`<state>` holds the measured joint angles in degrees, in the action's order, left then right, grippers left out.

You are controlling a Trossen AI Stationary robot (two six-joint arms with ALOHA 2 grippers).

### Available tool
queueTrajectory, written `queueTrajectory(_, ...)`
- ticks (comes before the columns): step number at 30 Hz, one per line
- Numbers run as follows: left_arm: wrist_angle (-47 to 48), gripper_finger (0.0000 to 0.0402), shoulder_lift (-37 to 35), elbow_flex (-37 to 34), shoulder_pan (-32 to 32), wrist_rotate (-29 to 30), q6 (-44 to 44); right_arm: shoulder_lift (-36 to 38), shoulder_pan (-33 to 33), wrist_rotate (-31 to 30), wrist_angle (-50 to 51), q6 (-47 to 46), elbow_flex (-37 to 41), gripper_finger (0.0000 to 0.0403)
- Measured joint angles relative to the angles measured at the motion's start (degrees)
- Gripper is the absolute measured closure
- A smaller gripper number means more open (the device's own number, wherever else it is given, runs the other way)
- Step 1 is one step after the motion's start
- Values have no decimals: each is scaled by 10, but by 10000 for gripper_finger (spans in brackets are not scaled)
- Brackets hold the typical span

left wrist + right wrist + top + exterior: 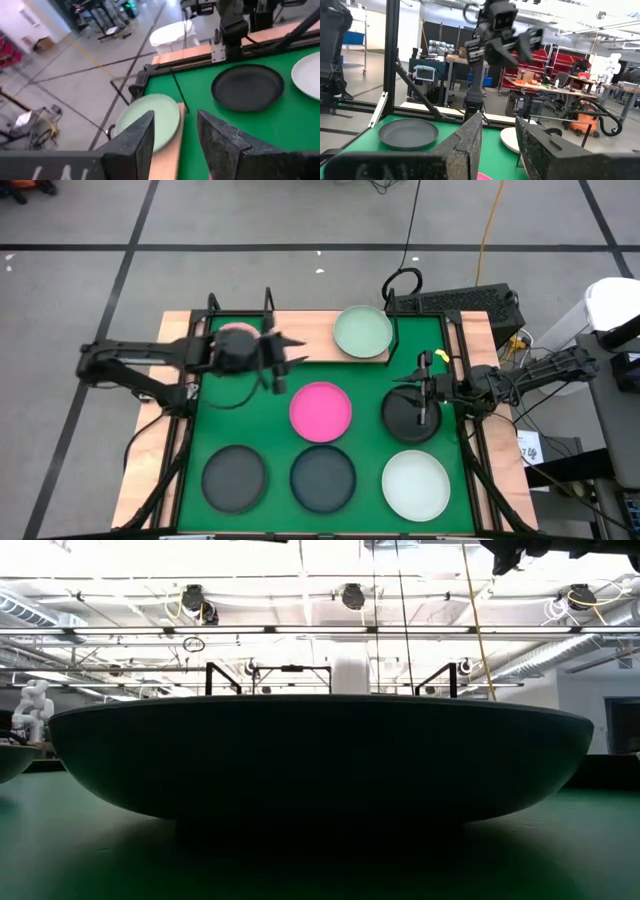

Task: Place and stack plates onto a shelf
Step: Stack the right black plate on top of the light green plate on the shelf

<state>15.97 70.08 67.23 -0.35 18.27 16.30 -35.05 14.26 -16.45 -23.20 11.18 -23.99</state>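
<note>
My left gripper [288, 363] [175, 135] is open and hangs above the shelf [300, 340], a light-wood board at the far edge. A light pink plate [237, 335] lies on the green mat left of the shelf, partly hidden under my left wrist. A pale green plate [362, 330] [150, 120] lies on its right half. My right gripper [422, 388] [497, 140] is open above a dark plate [412, 418] [247, 87]. A hot pink plate [320, 408] sits mid-table. Two dark plates [234, 477] [322, 477] and a whitish plate [416, 485] line the near side.
The table is a green mat [270, 430] bordered by wooden strips [150, 450] and black frame rails. In the low view one dark plate [320, 760] fills most of the picture, with the shelf's black wire frame [270, 675] behind it. Cables and a dark box [460, 302] lie beyond the far right corner.
</note>
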Motion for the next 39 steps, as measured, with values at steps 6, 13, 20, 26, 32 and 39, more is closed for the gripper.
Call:
queueTrajectory(6,-145,248,-128,-185,-48,28,-75,-18,0,1,0,-1,0,302)
queueTrajectory(13,-234,248,-238,-325,-84,40,-119,-62,0,1,37,-19,-31,302)
queueTrajectory(20,-287,248,-286,-417,-92,62,-140,-130,-7,-12,127,-64,-87,302)
queueTrajectory(26,-402,248,-285,-482,-86,63,-107,-183,-31,5,274,-153,-148,302)
queueTrajectory(32,-436,248,-285,-509,-82,62,-105,-221,-29,48,331,-209,-171,302)
queueTrajectory(39,-451,248,-285,-511,-82,62,-93,-258,-26,48,371,-271,-171,302)
